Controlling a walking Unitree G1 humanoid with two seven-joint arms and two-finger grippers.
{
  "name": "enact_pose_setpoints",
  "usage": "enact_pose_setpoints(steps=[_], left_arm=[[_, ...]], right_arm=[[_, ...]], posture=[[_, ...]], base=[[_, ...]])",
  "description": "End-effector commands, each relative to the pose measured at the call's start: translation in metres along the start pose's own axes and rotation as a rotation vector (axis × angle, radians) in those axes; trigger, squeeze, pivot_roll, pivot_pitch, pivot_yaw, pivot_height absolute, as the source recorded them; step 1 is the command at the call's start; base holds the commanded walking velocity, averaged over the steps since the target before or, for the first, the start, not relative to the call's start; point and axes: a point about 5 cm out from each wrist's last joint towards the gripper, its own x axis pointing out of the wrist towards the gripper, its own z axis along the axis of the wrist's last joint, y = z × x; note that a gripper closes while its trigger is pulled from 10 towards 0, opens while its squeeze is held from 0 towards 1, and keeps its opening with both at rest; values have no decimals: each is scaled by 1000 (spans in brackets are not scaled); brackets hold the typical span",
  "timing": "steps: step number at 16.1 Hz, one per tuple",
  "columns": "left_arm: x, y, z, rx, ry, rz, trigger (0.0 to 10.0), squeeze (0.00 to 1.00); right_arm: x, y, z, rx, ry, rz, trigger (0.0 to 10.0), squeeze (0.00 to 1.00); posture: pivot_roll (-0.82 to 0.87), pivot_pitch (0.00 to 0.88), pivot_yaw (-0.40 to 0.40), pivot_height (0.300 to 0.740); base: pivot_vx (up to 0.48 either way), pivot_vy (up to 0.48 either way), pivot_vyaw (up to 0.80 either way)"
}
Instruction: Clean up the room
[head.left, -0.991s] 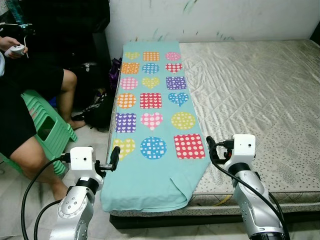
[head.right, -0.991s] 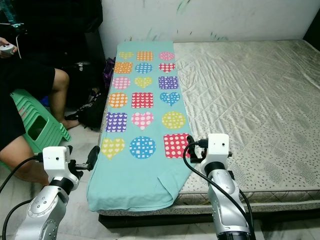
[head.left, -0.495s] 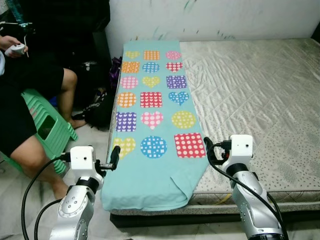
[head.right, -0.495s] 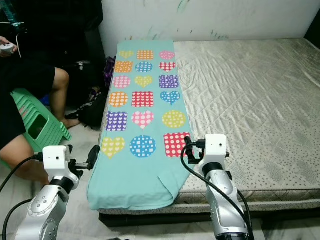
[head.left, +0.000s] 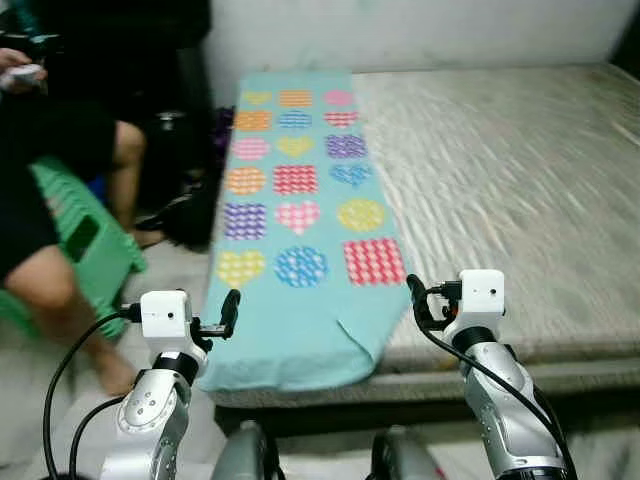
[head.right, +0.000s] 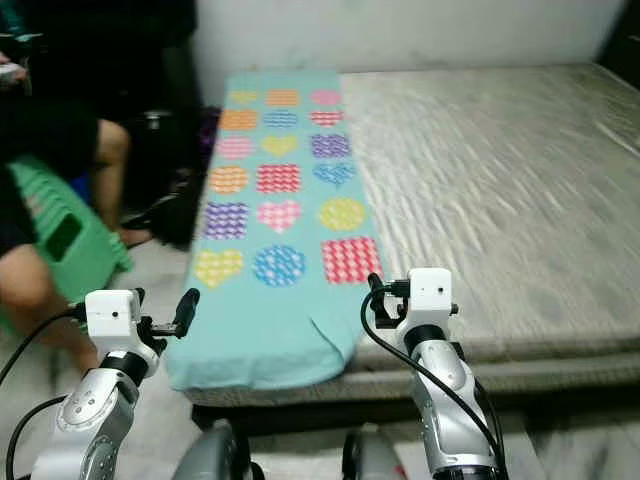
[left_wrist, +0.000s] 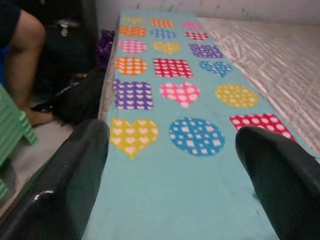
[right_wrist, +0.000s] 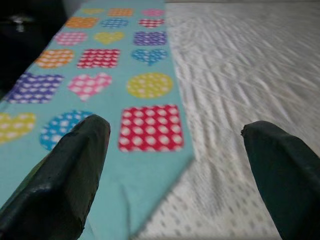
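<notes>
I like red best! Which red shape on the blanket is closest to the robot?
The red dotted square in the blanket's nearest row, by the right tool.

You see a turquoise blanket (head.left: 300, 200) with multicoloured dotted hearts, squares, circles; beige quilted mattress (head.left: 500, 170); green stool (head.left: 75, 240).

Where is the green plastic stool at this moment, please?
In the left eye view, the green stool stands on the floor at the robot's far left, under the seated person, beside the mattress edge where the turquoise blanket lies.
</notes>
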Motion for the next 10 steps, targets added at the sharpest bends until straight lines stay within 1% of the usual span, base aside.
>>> enact_pose_setpoints(steps=[1, 2, 10], left_arm=[[0, 2, 0, 6, 3, 6, 10000, 0], [1, 1, 1, -7, -8, -4, 10000, 0], [0, -2, 3, -27, -28, -25, 10000, 0]], right_arm=[[0, 0, -1, -4, 2, 6, 10000, 0], [1, 0, -1, -21, 1, 5, 10000, 0], [7, 2, 3, -43, -16, 36, 10000, 0]], posture=[[-128, 97, 34, 593], [-129, 96, 33, 593], [-126, 91, 27, 593]], base=[[0, 0, 0], [0, 0, 0], [0, 0, 0]])
